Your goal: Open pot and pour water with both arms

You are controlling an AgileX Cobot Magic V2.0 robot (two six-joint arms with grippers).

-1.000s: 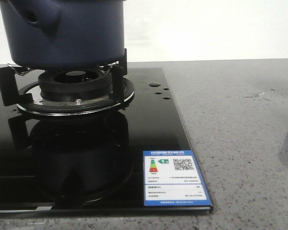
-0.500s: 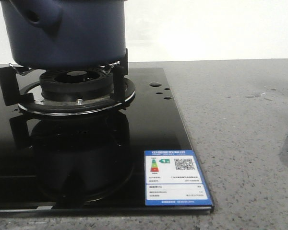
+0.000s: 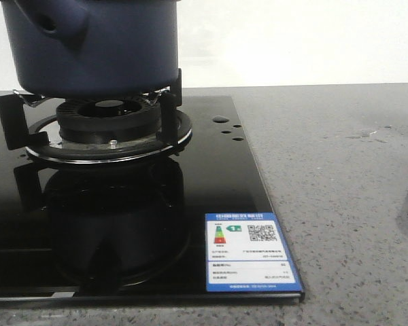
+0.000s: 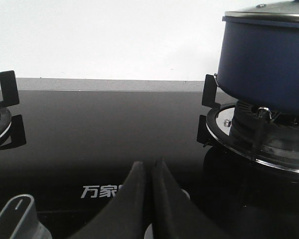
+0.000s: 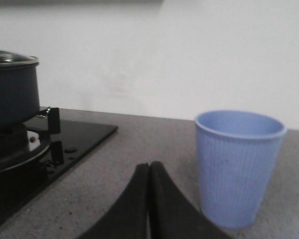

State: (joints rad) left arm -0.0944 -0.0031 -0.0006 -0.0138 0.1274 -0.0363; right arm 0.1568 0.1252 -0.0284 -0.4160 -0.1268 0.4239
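The dark navy-blue pot [image 3: 95, 47] stands on the burner grate of the black glass stove [image 3: 211, 176], its stubby handle [image 3: 58, 17] towards the camera. In the left wrist view the pot [image 4: 266, 59] carries a lid with a metal rim [image 4: 266, 15]. In the right wrist view the pot [image 5: 12, 92] is far off. My left gripper [image 4: 148, 167] is shut and empty, low over the stove glass, apart from the pot. My right gripper [image 5: 149, 167] is shut and empty over the grey counter, beside a pale blue cup [image 5: 236, 167]. Neither gripper shows in the front view.
A second burner grate [image 4: 2, 107] lies at the edge of the left wrist view. A stove knob [image 4: 15, 214] is near the left fingers. An energy label [image 3: 250, 251] sits on the stove's front corner. Grey stone counter [image 3: 340, 170] stretches beside the stove.
The front view has shifted very slightly; the pot and stove sit a touch further right. Nothing was grasped or let go.
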